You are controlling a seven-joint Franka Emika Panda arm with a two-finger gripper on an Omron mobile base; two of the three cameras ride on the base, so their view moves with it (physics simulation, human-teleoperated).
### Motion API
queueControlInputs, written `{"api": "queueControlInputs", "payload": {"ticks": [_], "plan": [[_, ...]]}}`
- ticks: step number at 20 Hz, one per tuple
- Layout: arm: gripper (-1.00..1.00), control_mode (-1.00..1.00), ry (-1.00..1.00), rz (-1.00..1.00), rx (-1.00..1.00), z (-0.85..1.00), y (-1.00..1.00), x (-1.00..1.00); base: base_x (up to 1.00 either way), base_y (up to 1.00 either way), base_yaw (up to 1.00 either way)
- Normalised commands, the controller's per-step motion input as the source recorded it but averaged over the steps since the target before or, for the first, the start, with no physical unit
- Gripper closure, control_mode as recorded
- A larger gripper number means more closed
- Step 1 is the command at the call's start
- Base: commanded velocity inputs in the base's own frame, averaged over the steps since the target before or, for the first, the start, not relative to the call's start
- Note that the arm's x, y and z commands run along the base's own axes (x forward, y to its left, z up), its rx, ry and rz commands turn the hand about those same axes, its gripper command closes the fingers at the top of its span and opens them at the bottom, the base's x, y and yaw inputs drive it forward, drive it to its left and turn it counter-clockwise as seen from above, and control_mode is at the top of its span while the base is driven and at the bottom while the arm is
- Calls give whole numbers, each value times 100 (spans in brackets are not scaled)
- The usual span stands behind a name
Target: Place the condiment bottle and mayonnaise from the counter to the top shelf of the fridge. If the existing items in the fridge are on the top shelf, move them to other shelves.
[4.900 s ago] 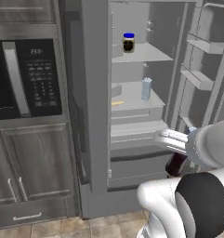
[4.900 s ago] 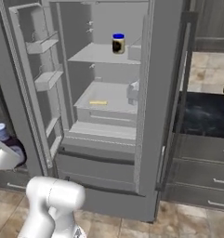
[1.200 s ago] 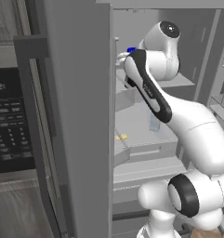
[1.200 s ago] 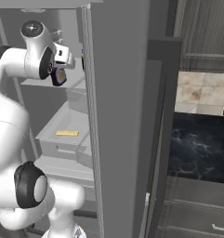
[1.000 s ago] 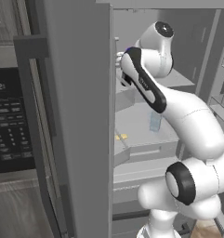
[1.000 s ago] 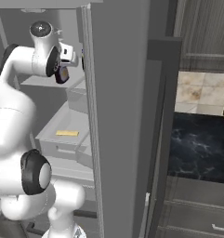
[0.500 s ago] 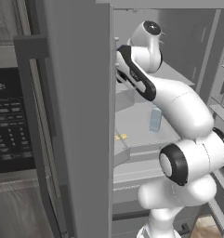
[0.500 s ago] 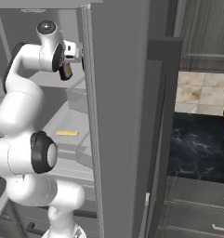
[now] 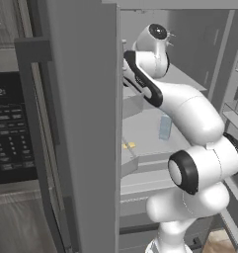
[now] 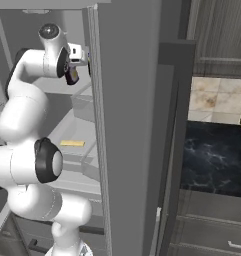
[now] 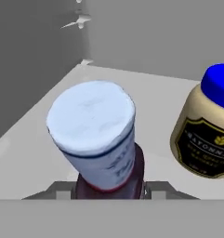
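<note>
Tall dark grey fridge (image 9: 86, 123), door open, pale grey interior. The white jointed arm rises from the base, bends at the elbow and reaches high into the cabinet, almost exactly as half a second earlier. The two-finger gripper (image 10: 72, 75) is closed about the slim dark maroon condiment bottle (image 11: 102, 139) with bluish cap, which stands on the flat pale grey top shelf (image 11: 146, 100). Just beside it stands the squat cream mayonnaise jar (image 11: 206, 128) with blue lid. A lower shelf carries the pale blue translucent pack (image 9: 164, 127) and the flat yellow piece (image 10: 72, 143).
</note>
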Motion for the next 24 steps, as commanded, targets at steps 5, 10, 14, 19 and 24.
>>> {"api": "queueControlInputs", "payload": {"ticks": [5,10,14,19,24], "plan": [[-100,-100,-2,0,0,-1,0,0,0,0,0],[-100,-100,-8,0,0,0,0,-15,0,0,0],[-100,-100,-22,0,0,1,0,-71,0,0,0],[-100,-100,-31,-1,0,11,0,-100,0,0,0],[-100,-100,-18,-15,3,29,0,-100,0,0,0]]}}
